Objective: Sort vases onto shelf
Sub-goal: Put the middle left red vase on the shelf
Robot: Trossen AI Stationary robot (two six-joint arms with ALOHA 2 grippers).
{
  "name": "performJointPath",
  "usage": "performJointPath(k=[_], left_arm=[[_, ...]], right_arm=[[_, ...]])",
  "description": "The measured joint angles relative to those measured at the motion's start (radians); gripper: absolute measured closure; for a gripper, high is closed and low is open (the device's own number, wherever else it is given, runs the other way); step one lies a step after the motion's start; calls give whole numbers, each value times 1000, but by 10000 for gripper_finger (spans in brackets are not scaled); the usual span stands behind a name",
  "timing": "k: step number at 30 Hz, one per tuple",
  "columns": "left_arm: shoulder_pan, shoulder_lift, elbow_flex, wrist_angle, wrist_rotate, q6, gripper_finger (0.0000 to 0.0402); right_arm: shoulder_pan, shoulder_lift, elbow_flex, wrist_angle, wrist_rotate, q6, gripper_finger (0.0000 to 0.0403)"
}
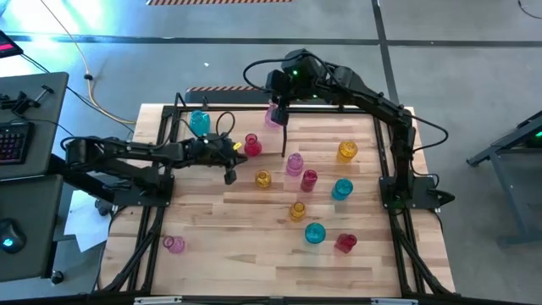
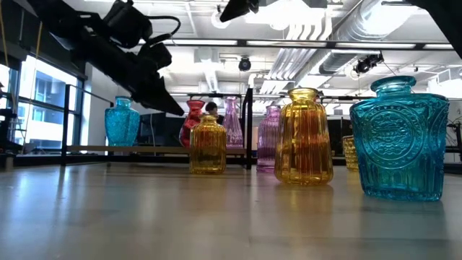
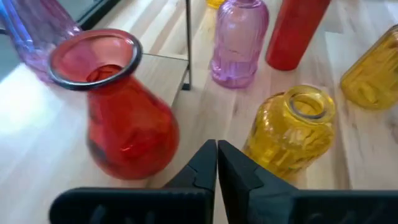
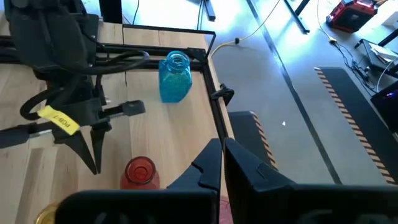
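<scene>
The shelf [image 1: 182, 127] stands at the table's far left. On its plank are a cyan vase [image 1: 199, 123], a red vase [image 1: 251, 145] and a pink vase [image 1: 273, 116]. More vases stand loose on the table, among them a yellow one [image 1: 262, 179]. My left gripper [image 3: 216, 163] is shut and empty. Its tips are low between the red vase [image 3: 124, 124] and the yellow vase [image 3: 292, 127], and I cannot see them touch either. My right gripper [image 4: 222, 155] is shut and empty, high over the shelf's far right end above the pink vase.
Loose vases fill the table's middle and right: yellow, pink [image 1: 294, 163], red [image 1: 309, 180], yellow [image 1: 347, 151], cyan [image 1: 342, 189], yellow [image 1: 297, 210], cyan [image 1: 314, 233], red [image 1: 345, 243]. A pink one [image 1: 174, 245] stands alone near the left front. A thin shelf post [image 3: 188, 43] rises beside the red vase.
</scene>
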Motion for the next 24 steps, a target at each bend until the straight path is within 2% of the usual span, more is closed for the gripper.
performJointPath(k=[6,24], left_arm=[[23,44,1,80,30,-1,401],[135,163,82,75,57,37,401]], right_arm=[[0,0,0,9,0,-9,403],[-16,1,0,12,26,-26,403]])
